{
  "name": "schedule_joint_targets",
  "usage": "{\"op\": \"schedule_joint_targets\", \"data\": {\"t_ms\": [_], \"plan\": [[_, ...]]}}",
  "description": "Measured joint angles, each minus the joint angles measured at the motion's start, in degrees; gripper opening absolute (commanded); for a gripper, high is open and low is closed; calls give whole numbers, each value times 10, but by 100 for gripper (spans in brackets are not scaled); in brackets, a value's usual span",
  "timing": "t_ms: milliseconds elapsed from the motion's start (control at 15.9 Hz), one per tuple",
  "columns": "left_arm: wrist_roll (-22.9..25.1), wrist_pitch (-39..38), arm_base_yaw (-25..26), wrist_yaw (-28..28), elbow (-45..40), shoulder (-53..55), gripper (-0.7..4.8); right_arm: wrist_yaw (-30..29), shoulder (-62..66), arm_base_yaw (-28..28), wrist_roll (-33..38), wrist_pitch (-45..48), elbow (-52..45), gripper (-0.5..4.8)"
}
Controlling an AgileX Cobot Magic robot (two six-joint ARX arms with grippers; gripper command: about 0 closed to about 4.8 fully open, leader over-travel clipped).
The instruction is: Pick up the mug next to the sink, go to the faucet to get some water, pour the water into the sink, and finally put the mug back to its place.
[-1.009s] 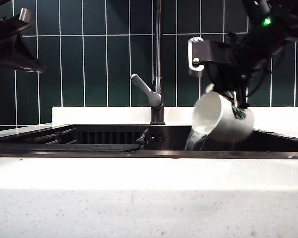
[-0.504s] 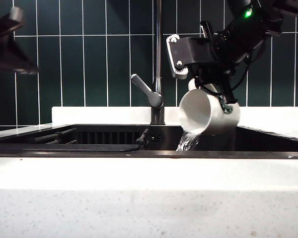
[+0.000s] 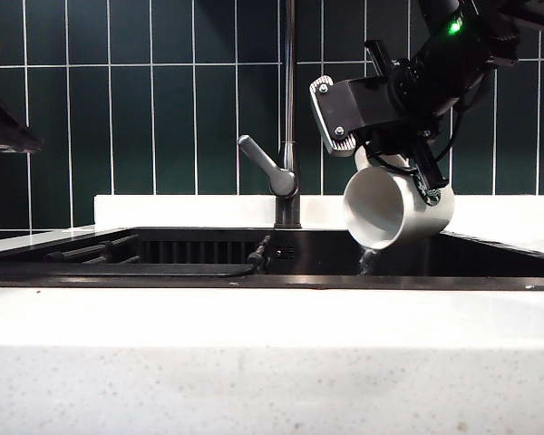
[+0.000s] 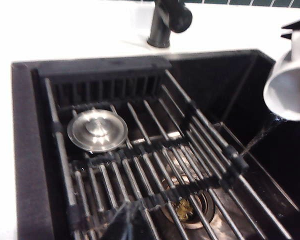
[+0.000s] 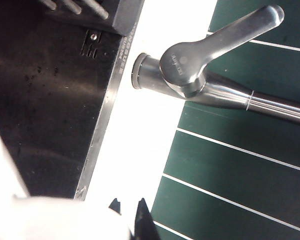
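From the exterior view we see one white mug [image 3: 394,208] tipped over the black sink [image 3: 272,281], clamped in the right gripper [image 3: 408,163], beside one faucet [image 3: 288,118]; no logo is readable. In the left wrist view, the left gripper [image 4: 127,225] is clenched empty above one round strainer [image 4: 97,130]. In the right wrist view, the lever [image 5: 217,47] bears tiny unreadable lettering.

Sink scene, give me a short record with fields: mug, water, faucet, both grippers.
mug: white mug tipped on its side over the sink, mouth angled down
water: thin trickle from its lip
faucet: faucet upright behind basin, left of mug
right gripper: right gripper shut on mug, above sink
left gripper: left gripper shut, holds nothing, above sink rack
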Motion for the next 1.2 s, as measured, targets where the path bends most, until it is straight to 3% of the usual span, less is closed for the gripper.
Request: {"op": "schedule_joint_targets", "data": {"t_ms": [315,630,1009,1198], "plan": [[0,0,0,0,0,-1,-4,5,0,0,21,-9,-14,-1],[-2,-57,0,-5,0,-53,-4,63,-24,-24,370,76,-17,-1],[-9,-148,0,-25,0,-179,-4,33,-116,-96,727,77,-63,-1],[-13,-158,0,-25,0,-197,-4,15,-167,-117,770,74,-116,-1]]}}
